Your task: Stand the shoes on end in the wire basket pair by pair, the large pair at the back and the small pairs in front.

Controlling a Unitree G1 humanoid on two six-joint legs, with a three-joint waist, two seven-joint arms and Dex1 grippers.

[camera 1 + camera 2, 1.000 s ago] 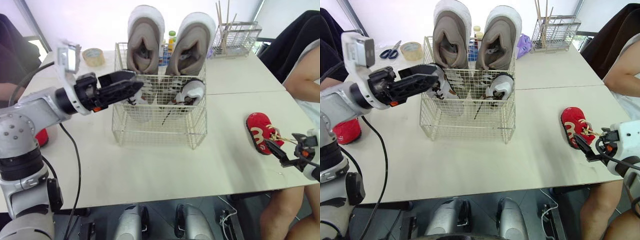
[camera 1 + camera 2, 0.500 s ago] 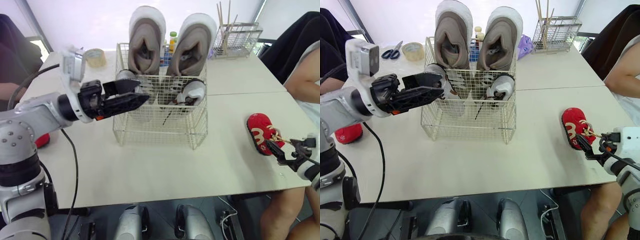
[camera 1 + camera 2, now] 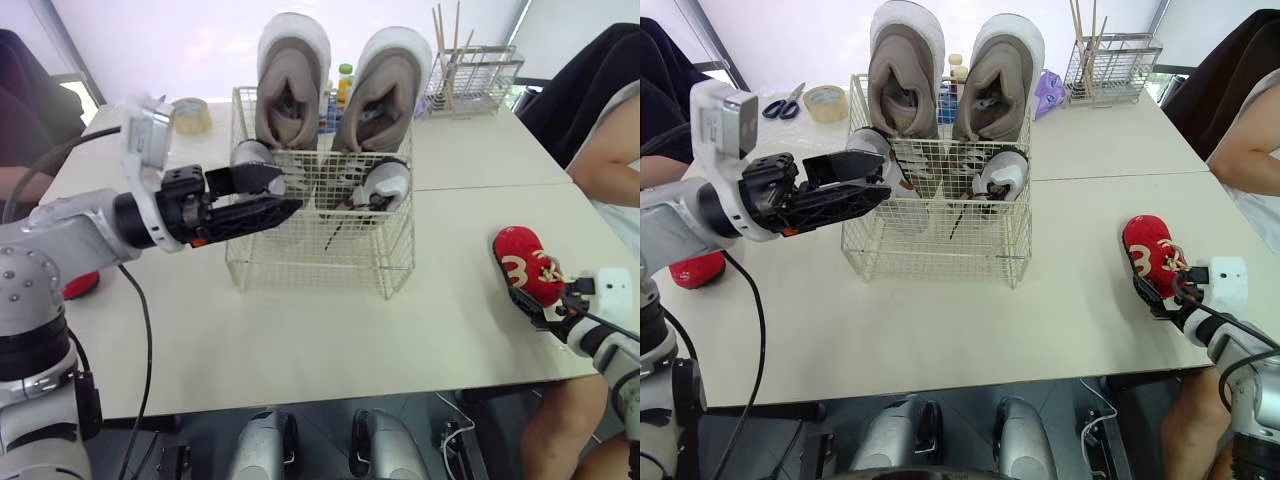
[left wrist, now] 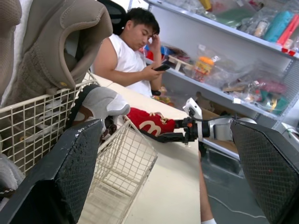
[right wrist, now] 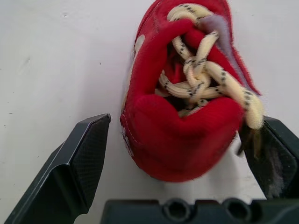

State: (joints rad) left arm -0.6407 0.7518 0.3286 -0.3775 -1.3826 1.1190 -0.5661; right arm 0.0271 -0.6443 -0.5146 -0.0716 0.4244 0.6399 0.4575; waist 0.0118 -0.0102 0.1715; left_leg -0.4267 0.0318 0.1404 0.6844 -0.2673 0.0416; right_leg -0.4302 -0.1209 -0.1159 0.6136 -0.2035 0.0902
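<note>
- Basket (image 3: 940, 255) of white wire stands in the middle of the table (image 3: 940, 340), with four shoes on end inside it.
- The two large tan shoes (image 3: 905, 65) stand side by side at the back, openings facing forward, rising well above the rim.
- Two small white-and-grey shoes stand in front of them: one at the front left (image 3: 873, 143), one at the front right (image 3: 1002, 168), its dark laces hanging down inside the wire.
- The left gripper (image 3: 884, 174) is held level at the basket's front left corner, fingers spread wide with nothing between them. Its upper finger overlaps the left small shoe, but I cannot tell whether it touches the shoe or the wire.
- A small red shoe (image 3: 1145, 255) with cream laces lies on the table near the right edge, well apart from the basket.
- The right gripper (image 5: 184, 135) is low at that shoe's heel end, fingers open wide, one on each side. The left finger stands apart from the shoe; at the right finger a lace end hangs, and contact there is unclear.
- Another red shoe (image 3: 695, 270) lies at the table's left edge, partly behind the left arm.
- A roll of tape (image 3: 825, 102) and scissors (image 3: 783, 102) lie at the back left; a wire rack (image 3: 1110, 65) holding sticks stands at the back right.
- A person (image 3: 1250, 150) sits at the right side of the table.
</note>
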